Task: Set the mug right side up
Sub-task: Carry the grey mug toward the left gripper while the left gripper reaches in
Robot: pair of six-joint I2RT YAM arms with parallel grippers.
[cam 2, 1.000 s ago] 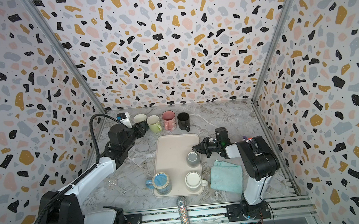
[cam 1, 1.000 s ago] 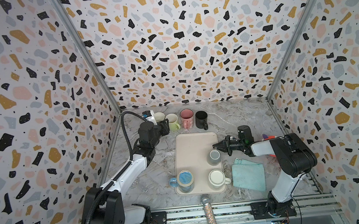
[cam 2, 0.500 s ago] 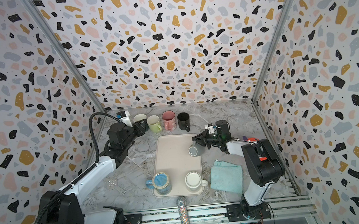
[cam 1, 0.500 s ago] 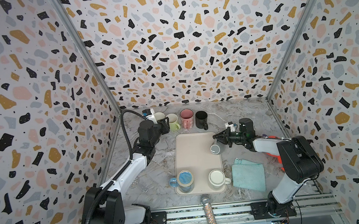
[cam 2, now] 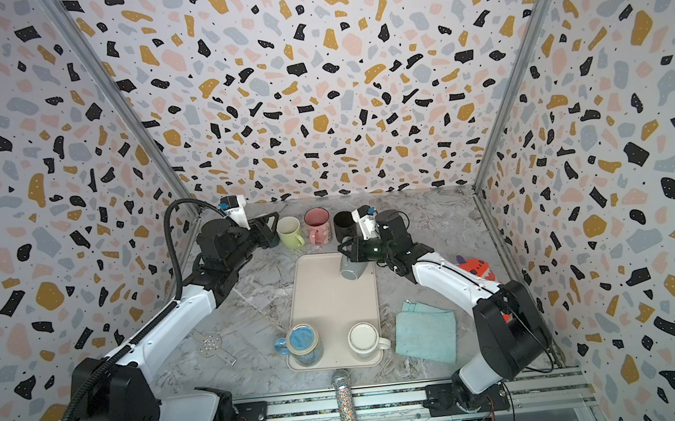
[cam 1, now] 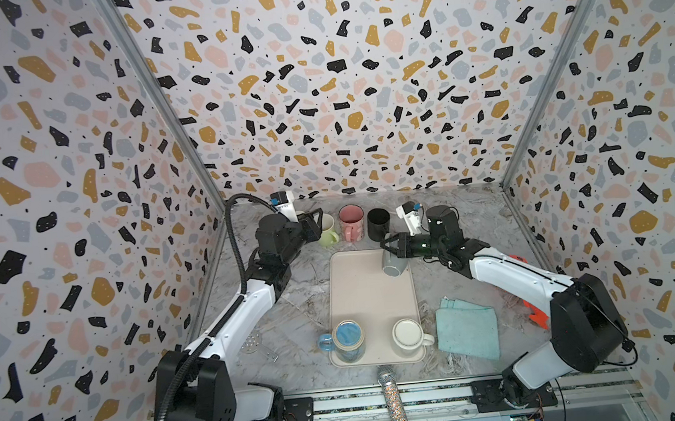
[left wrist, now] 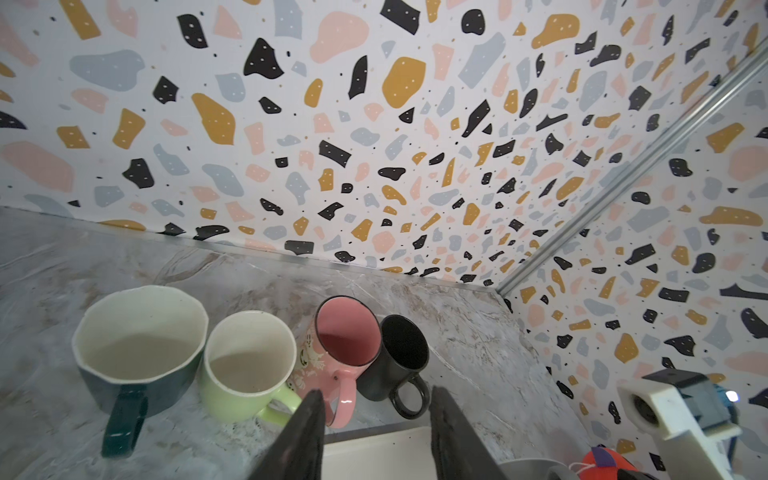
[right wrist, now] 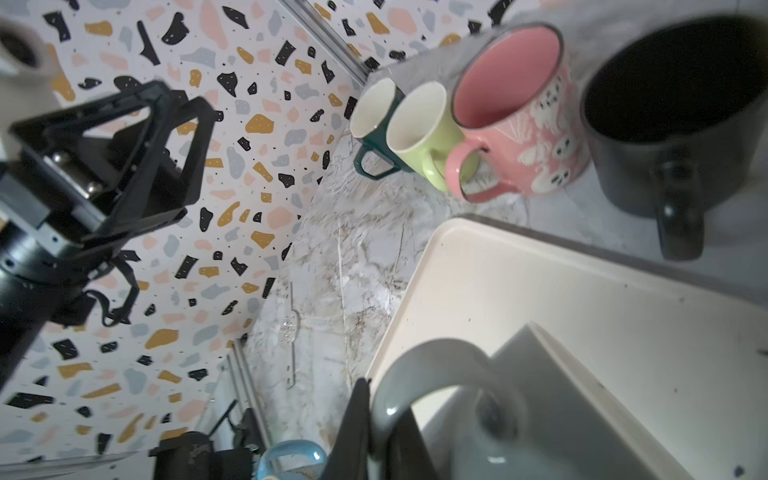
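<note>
Mid-flip, likely: right gripper clamped on handle of grey mug, tilted over tray far corner. Left gripper part-open, empty. Next: finish roll, set upright.

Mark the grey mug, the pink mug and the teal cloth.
grey mug [cam 1: 394, 260]: in a top view, side wall.
pink mug [cam 1: 355, 228]: in a top view, outer wall.
teal cloth [cam 1: 468, 330]: in a top view, middle.
</note>
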